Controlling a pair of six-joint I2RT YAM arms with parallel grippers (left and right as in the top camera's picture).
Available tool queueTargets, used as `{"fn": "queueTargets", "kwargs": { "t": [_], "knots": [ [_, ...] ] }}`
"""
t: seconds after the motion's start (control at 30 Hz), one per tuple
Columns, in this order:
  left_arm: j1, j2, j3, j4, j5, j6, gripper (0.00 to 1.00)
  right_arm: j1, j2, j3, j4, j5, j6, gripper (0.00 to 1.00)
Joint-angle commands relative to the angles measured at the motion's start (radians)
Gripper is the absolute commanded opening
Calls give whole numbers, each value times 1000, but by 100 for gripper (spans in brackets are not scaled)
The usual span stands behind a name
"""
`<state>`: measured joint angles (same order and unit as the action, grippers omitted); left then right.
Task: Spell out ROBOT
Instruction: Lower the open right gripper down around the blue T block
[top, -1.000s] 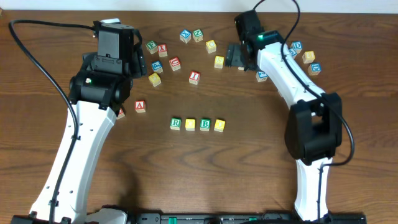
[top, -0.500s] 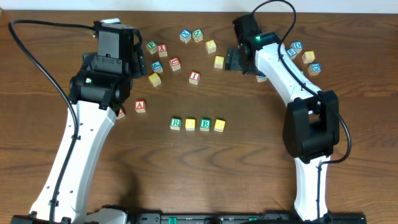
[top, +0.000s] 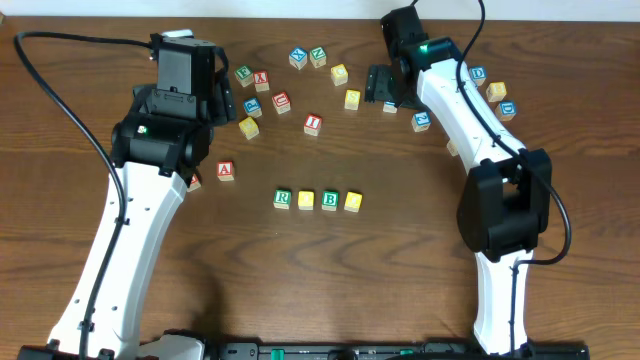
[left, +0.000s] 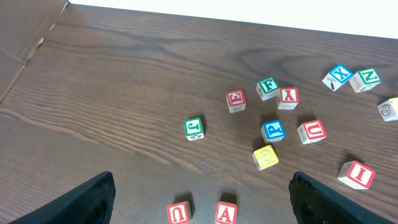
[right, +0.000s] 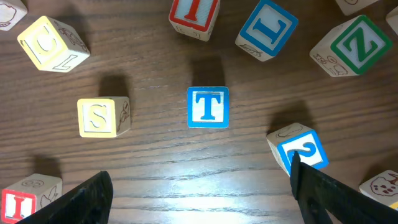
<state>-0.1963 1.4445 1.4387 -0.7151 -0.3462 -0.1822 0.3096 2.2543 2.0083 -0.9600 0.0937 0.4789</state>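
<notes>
On the dark wooden table (top: 400, 250), the right claw (right: 199, 183) hangs with its jaws spread wide and empty. The blue T cube (right: 208, 107) lies just ahead of the gap, centred between the fingers and touching neither.

We see the table (top: 400, 280) lit evenly and softly from above, with faint shadows beside the arms (top: 130, 240). In the left wrist view, a pale strip (left: 249, 9) beyond the table's far edge is washed out. In the right wrist view, the blue T cube (right: 208, 107) is sharp and throws a short, soft shadow. The right gripper (right: 199, 205) has dark, blurred fingertips (right: 68, 202).
</notes>
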Motion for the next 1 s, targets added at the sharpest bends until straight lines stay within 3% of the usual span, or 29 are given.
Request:
{"fn": "queueTargets", "kwargs": {
  "t": [0.0,0.37,0.97],
  "knots": [
    [6,6,16,-3,-11,6,88,-8,66,23,4,4,-16,88],
    [6,6,16,-3,-11,6,88,-8,190,236,-82,-10,-31,87],
    [6,6,16,-3,-11,6,88,-22,191,237,-84,16,-30,84]
  ]
}}
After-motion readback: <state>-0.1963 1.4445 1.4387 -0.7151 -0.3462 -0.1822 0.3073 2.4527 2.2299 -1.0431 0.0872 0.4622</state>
